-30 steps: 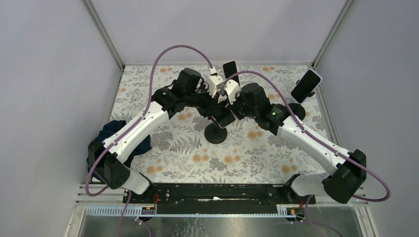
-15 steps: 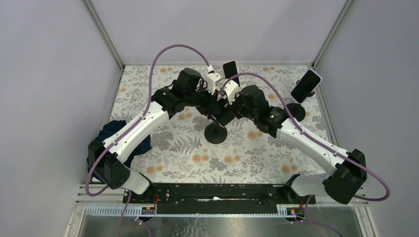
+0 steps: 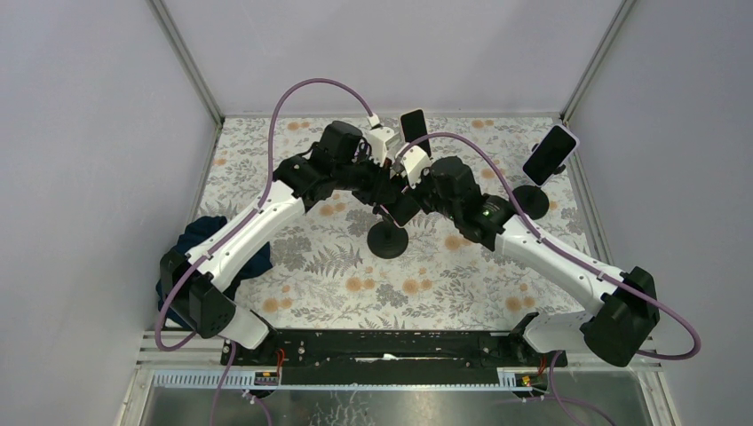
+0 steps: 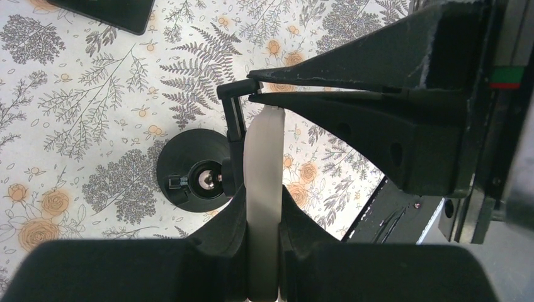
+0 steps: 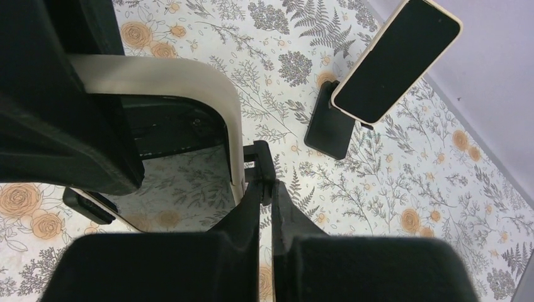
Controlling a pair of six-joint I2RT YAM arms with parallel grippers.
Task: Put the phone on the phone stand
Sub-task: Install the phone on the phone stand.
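The left claw (image 4: 261, 211) is clamped on the phone (image 4: 263, 151). The phone sits edge-on between the claw's black fingers, a slim slab in a matte cream case with rounded corners. Opposite it, the right claw (image 5: 266, 187) has its tapered black fingers pinched together on the thin top lip of the phone stand (image 4: 235, 123), just past the phone's far edge. The stand is matte black, with a narrow upright stem on a round disc base that has a shiny metal screw at its centre. It stands directly beneath both claws on a tablecloth (image 4: 75, 119) printed with grey ferns and orange roses. Beyond the right claw, a second cream-cased phone (image 5: 397, 60) with a glossy black screen leans on another black stand (image 5: 327, 132).
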